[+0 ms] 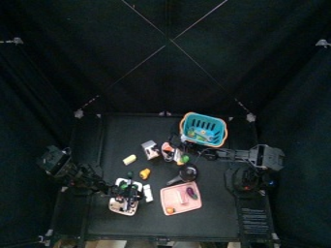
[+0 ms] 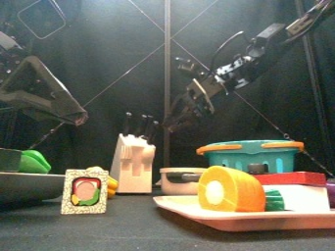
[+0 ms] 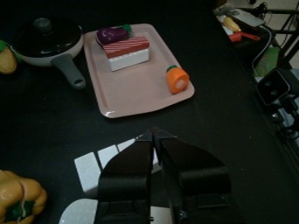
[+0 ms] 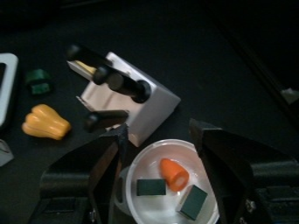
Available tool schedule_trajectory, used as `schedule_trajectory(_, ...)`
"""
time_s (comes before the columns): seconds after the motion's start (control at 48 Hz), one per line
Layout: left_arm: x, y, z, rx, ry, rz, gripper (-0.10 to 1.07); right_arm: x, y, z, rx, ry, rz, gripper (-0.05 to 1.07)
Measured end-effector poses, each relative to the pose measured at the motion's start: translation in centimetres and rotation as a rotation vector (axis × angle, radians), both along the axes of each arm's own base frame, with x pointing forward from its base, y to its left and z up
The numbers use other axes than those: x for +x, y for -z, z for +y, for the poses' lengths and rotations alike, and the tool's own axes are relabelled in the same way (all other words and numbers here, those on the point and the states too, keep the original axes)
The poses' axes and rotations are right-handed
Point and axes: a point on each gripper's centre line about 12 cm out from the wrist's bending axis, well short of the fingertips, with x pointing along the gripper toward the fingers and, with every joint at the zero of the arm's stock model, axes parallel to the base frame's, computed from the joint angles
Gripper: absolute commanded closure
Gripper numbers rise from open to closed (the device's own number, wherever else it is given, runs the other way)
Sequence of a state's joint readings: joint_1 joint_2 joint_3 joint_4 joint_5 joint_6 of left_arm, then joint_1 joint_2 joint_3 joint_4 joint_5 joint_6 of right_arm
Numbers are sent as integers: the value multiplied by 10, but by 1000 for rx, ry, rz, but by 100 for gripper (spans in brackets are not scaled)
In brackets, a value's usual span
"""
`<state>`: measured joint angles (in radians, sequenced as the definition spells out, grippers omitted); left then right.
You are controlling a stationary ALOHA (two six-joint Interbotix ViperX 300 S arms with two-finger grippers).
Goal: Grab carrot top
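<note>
Not yet grabbed: carrot top (image 4: 173, 173) lying on pink tray; right end effector's jaws wide apart; left end effector (image 3: 156, 136) pinched together, empty

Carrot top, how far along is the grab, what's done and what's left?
Nothing looks done yet: the carrot top lies free on the pink tray. In hand: the right gripper has its jaws open over a white plate with an orange piece; the left gripper is shut and empty. Left: reach, close, lift.
</note>
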<state>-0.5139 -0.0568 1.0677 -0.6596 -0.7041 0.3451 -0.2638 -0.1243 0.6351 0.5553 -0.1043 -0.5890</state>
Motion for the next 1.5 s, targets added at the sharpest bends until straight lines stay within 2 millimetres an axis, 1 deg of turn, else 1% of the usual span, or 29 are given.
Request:
schedule_trajectory(0.083,2,-2,0,-3,-3,-5,47,-10,-6,18,-3,-39,-15,12)
schedule_trajectory(0.167,4,-4,0,-2,-5,-13,47,-20,-5,39,-2,-89,-14,12)
schedule_trajectory(0.271,7,-5,2,-2,-10,-19,47,-29,5,65,4,-157,14,12)
schedule_trajectory(0.375,8,-5,6,-3,-23,-20,47,-36,21,98,8,-251,57,12)
schedule_trajectory(0.542,9,-6,8,-4,-30,-21,47,-38,38,152,7,-409,106,13)
schedule_trajectory(0.667,9,-6,8,-4,-32,-20,47,-36,53,178,4,-483,152,13)
schedule_trajectory(0.875,9,-6,8,-4,-32,-20,47,-28,75,210,1,-560,213,13)
schedule_trajectory(1.062,9,-5,8,-4,-33,-20,47,-19,94,230,7,-593,259,13)
schedule_trajectory(1.25,9,-5,9,-5,-34,-19,47,-10,109,240,25,-599,298,13)
schedule_trajectory(1.5,9,-6,8,-8,-36,-20,47,-1,120,248,65,-605,352,13)
